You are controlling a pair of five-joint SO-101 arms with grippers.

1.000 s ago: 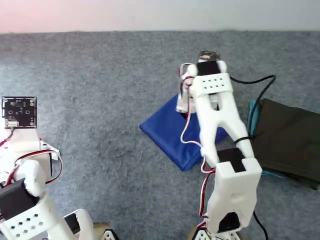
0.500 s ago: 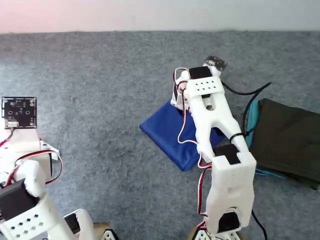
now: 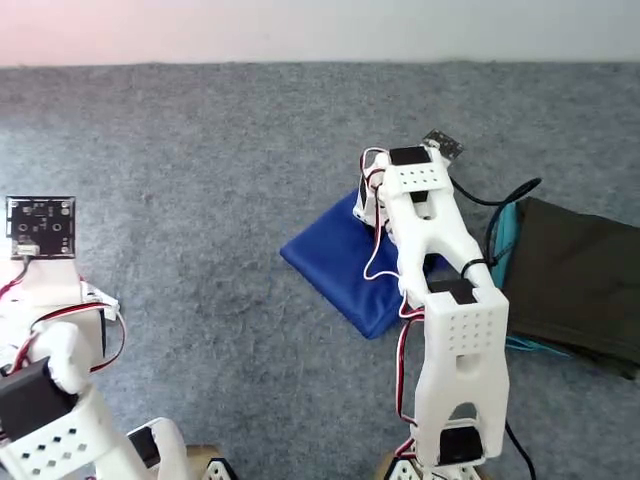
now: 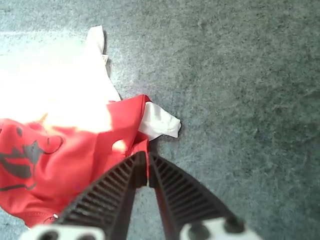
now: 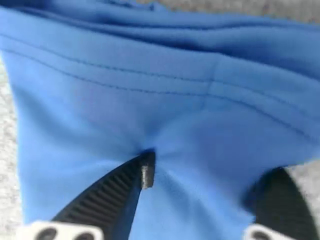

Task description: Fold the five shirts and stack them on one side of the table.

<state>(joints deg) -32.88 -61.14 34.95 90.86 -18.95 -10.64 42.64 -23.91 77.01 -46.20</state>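
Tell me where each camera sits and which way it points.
High view: fixed above the table, looking down on the blue shirt and dark shirt; the right arm is over the blue shirt, and the left arm is at a near corner.
Left wrist view: on the left arm's wrist, looking past the shut left gripper at a red shirt and a white shirt.
Right wrist view: on the right arm's wrist, close over the blue shirt, with the open right gripper against it.
Shared: the high and right wrist views both show the blue shirt.
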